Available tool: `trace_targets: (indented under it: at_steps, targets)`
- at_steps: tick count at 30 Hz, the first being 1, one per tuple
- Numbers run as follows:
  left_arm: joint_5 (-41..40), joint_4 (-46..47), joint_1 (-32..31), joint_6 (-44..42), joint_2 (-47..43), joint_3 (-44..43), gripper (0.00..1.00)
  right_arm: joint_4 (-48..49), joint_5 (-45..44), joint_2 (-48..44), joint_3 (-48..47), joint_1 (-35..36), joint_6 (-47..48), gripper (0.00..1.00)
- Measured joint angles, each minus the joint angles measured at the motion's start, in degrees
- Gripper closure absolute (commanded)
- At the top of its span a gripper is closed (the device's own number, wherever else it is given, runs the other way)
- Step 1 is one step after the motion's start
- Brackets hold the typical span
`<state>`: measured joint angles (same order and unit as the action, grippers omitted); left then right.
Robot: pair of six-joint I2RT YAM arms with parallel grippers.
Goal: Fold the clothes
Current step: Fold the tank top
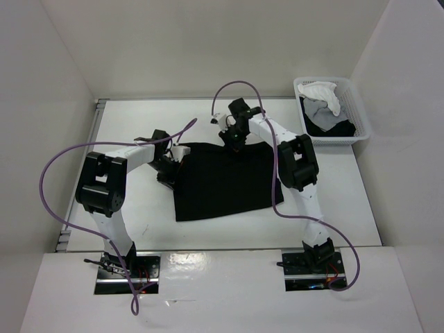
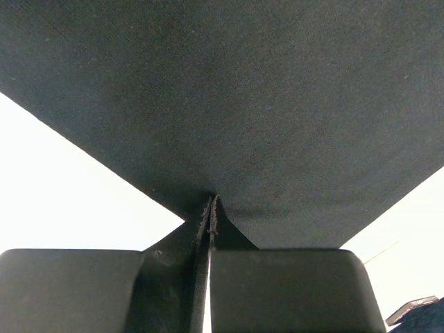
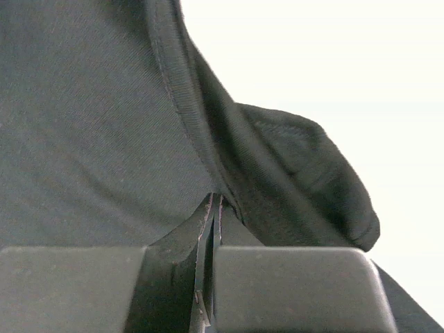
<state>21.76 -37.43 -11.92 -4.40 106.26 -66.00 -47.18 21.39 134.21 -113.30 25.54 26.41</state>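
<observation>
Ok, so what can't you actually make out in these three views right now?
- Top view: the fingertips of the left gripper and right gripper vanish, dark against the black top.
- Wrist views: the top's outline is cut off by the frame edges.
- Top view: the dark item in the basket, under the white garment and grey garment, is too small to identify.

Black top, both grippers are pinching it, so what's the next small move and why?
Probably keep the left gripper still and tug the far edge slightly with the right gripper. The left gripper is shut on the top's left edge, the right gripper on its far edge, and the top lies flat on the table, but its far edge needs straightening before folding over.
</observation>
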Motion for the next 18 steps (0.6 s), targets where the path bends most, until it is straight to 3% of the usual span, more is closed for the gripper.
trace_targets:
  at_steps: [18]
  targets:
    - [0.02,-0.33,0.02,-0.07,0.26,-0.35,1.00,0.26,-5.29,5.62,-8.57,-1.68,-1.03,1.00]
